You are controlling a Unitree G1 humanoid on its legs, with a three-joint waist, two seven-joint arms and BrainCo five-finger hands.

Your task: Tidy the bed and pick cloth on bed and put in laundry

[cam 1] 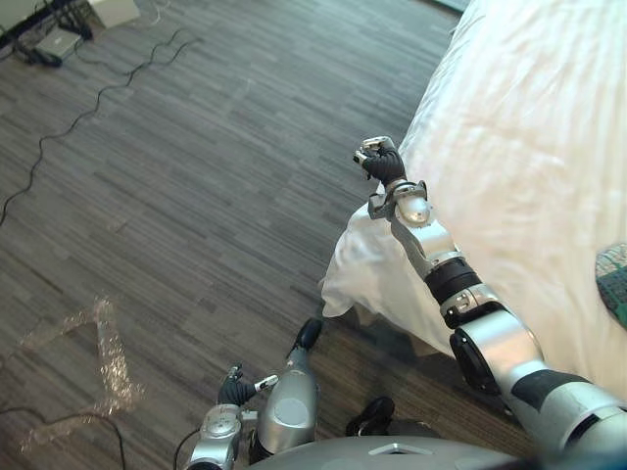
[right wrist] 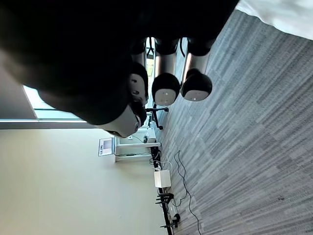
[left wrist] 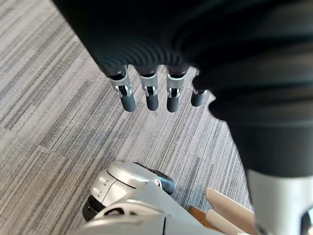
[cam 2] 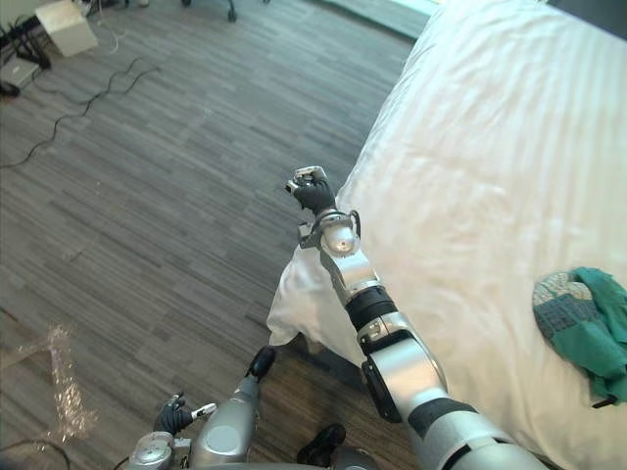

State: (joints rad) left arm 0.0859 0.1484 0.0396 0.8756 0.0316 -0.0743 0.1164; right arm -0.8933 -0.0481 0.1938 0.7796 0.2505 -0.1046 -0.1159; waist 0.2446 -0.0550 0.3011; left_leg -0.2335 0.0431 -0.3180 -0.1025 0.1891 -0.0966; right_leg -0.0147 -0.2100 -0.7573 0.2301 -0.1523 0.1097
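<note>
Your right hand [cam 2: 313, 189] is curled empty at the white striped bed [cam 2: 470, 147] edge, well apart from the crumpled teal cloth [cam 2: 580, 318]. Reaching fisted, you'd likely shove it, not grasp it. Your left hand [cam 1: 235, 392] hangs loose-fingered.

The bed sheet [cam 2: 490, 147] is smooth white cloth, faintly striped. At 3 o'clock, the teal cloth [cam 2: 593, 323] — crumpled, matt. The floor [cam 1: 176, 176] — matt grey striped carpet.
</note>
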